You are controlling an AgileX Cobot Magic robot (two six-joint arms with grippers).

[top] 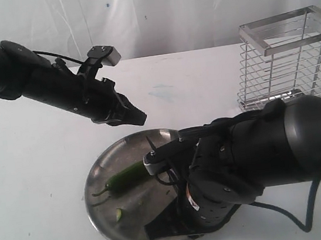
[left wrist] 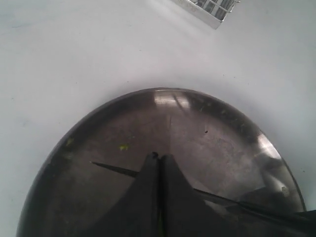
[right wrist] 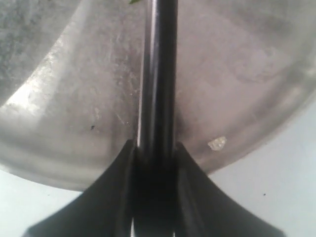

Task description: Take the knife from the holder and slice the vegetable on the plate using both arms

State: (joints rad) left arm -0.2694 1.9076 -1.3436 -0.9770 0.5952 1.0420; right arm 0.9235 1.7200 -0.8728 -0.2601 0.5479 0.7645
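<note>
Right gripper [right wrist: 155,147] pinches the long dark-bladed kitchen knife [right wrist: 158,74], whose blade stretches out over the round shallow stainless-steel plate [top: 104,163]. The slender glossy green pod [top: 124,179] lies on that plate. Left gripper [top: 135,117] hovers above the plate's far rim with its fingers pressed together, holding nothing. The tall chrome wire-rack holder [top: 288,59] stands well apart on the white table [top: 31,172].

White matte tabletop [top: 31,172], marked by a faint bluish smudge [top: 166,92] near the middle. Directly on it, toward the near edge, a round stainless-steel plate [top: 118,155] lying flat; at the far right, well apart from the plate, a square chrome wire holder [top: 285,59] standing upright on its metal base.
</note>
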